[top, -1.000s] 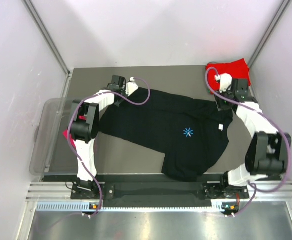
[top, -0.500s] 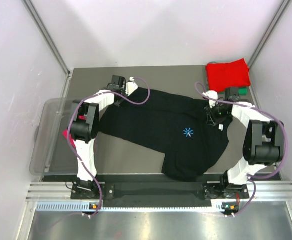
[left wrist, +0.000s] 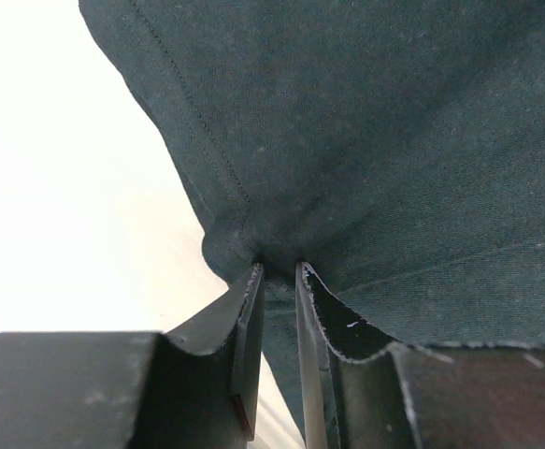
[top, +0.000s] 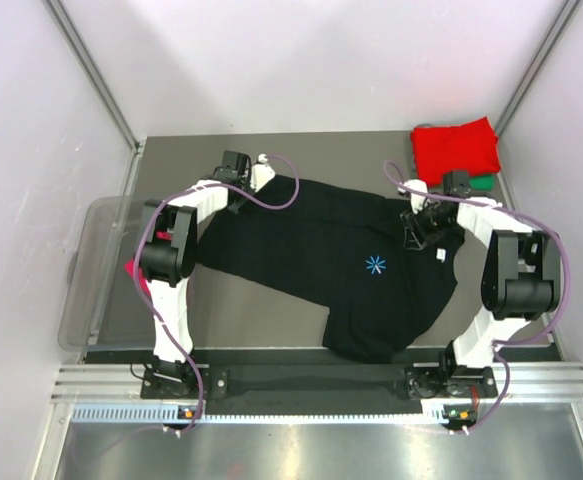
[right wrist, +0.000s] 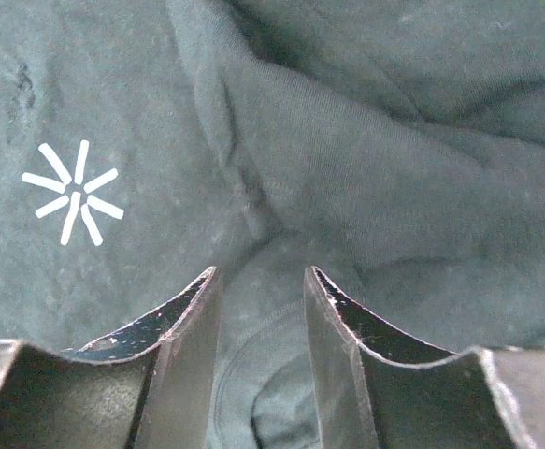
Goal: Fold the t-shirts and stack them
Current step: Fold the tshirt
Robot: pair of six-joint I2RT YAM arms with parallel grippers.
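The left hand (left wrist: 279, 271) rises from the bottom edge, its two dark fingers (left wrist: 246, 327) nearly together over the black shirt (left wrist: 375, 140) at frame centre. Cloth fills the upper and right parts, creases fanning out from near the fingertips. A stitched hem runs from the upper left down to the fingertips. The left side is washed-out white, probably tabletop (left wrist: 66, 187).

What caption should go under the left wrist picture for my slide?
The left tool is at the black t-shirt.
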